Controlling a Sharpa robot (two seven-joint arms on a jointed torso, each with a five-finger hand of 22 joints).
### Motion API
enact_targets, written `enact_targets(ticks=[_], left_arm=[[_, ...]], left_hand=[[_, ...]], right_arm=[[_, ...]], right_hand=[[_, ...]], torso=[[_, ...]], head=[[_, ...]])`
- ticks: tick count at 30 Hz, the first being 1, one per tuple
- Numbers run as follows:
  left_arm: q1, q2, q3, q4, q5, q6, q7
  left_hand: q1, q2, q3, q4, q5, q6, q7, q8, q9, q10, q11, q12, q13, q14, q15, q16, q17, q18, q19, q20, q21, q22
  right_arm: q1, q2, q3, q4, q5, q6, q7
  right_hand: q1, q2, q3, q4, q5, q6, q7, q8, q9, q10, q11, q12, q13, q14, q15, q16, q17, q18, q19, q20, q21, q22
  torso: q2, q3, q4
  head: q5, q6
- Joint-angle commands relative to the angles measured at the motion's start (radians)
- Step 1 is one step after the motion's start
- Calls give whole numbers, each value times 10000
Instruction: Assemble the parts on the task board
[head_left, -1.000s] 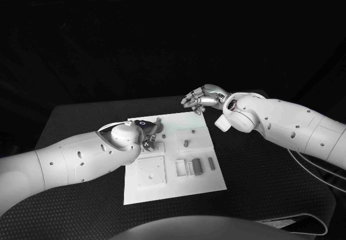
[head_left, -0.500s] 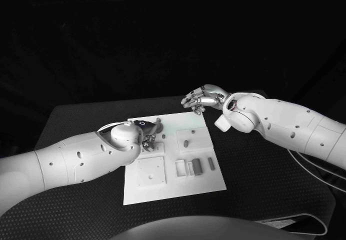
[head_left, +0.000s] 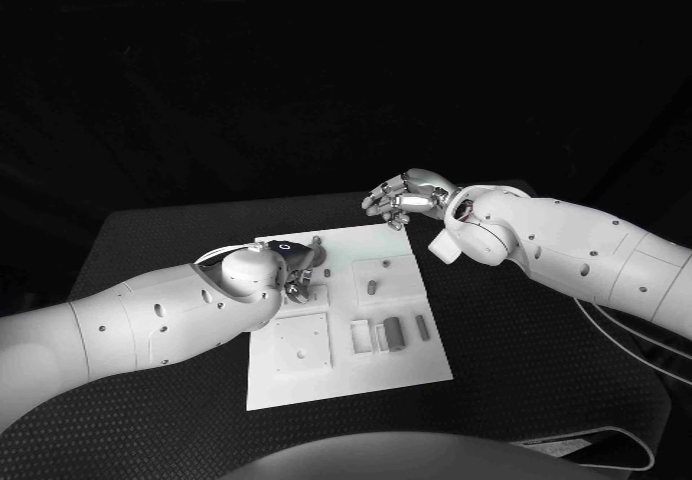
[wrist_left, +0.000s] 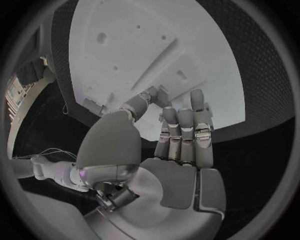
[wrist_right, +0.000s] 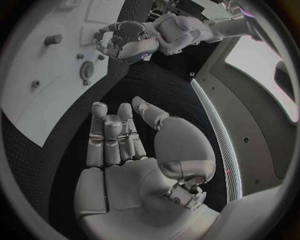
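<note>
Not much has shifted since a second ago, so don't expect drama — your right hand (head_left: 407, 196) has stayed put by the board's far corner, and the left hand (head_left: 299, 272) hasn't budged.

Head view first. You've got the left hand low over the task board (head_left: 346, 310), fingers pointing down at the board's upper-left area; you can't tell from here whether they actually pinch anything. Just beyond its fingertips, toward the right arm, a small part (head_left: 372, 286) lies on a raised square. Closer to you than that hand sits a flat square plate (head_left: 303, 345), and beside that a row of upright parts (head_left: 391, 333). The right hand hangs off the board's far right corner, fingers loosely curled, nothing in it.

Left wrist view: the fingers (wrist_left: 185, 131) are together and fairly straight, thumb stretched out toward the board (wrist_left: 156, 45), its tip near a small block at the board's edge — whether it touches, you can't tell. No grasp visible.

Right wrist view: your right hand (wrist_right: 128, 155) is flat and relaxed, fingers side by side, empty. Past its fingertips is the board (wrist_right: 37, 95) with a peg (wrist_right: 53, 39), and the left hand (wrist_right: 119, 37) over it.
</note>
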Motion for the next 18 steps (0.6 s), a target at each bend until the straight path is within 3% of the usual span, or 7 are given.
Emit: enact_targets(ticks=[1,18], left_arm=[[1,30,-6,14,-5,-73,89],[-3,12,-22,9,9,-29,55]], left_hand=[[10,-78,1,50,-48,-2,55,-27,15,0,42,-4,10,-20,-11,-64,15,-147,-69,-11,-40,-12],[6,-91,-18,55,-51,-24,63,-35,21,-14,49,-3,14,-29,-4,-68,19,-147,-80,-8,-42,-18]], right_arm=[[-4,4,3,12,-61,131,65],[-4,-4,3,9,-60,128,61]], right_hand=[[-111,-1,-41,26,37,20,70,-45,-13,-40,32,66,-13,28,-71,-48,-17,69,71,-27,-48,118],[-122,-9,-39,26,37,15,71,-48,-16,-47,34,66,-18,24,-69,-51,-19,69,65,-25,-53,118]], torso=[[2,9,-3],[0,8,-3]], head=[[-1,-2],[-18,-5]])
